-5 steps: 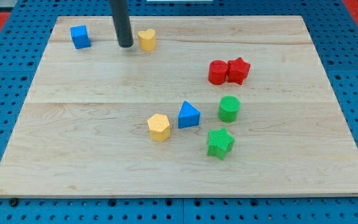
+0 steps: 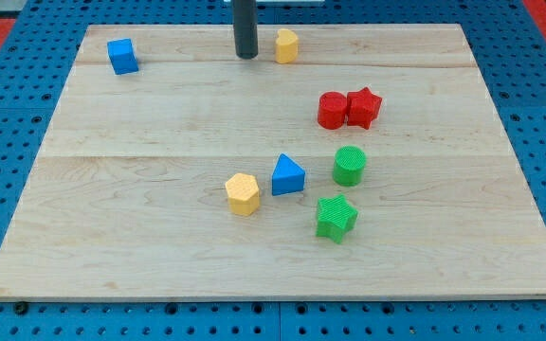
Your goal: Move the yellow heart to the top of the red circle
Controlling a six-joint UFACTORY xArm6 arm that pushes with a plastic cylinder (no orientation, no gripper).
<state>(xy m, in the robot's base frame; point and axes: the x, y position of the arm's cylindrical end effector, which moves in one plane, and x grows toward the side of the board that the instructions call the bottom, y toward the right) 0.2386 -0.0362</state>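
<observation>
The yellow heart lies near the view's top edge of the wooden board, a little right of centre. My tip stands just to its left, a small gap between them. The red circle sits right of centre, lower than the heart and to its right, touching a red star on its right side.
A blue cube lies at the top left. A yellow hexagon, a blue triangle, a green cylinder and a green star cluster below centre. The board is ringed by blue pegboard.
My tip has moved right and slightly up along the top edge. The yellow heart has been pushed right and a little up. The other blocks have not moved.
</observation>
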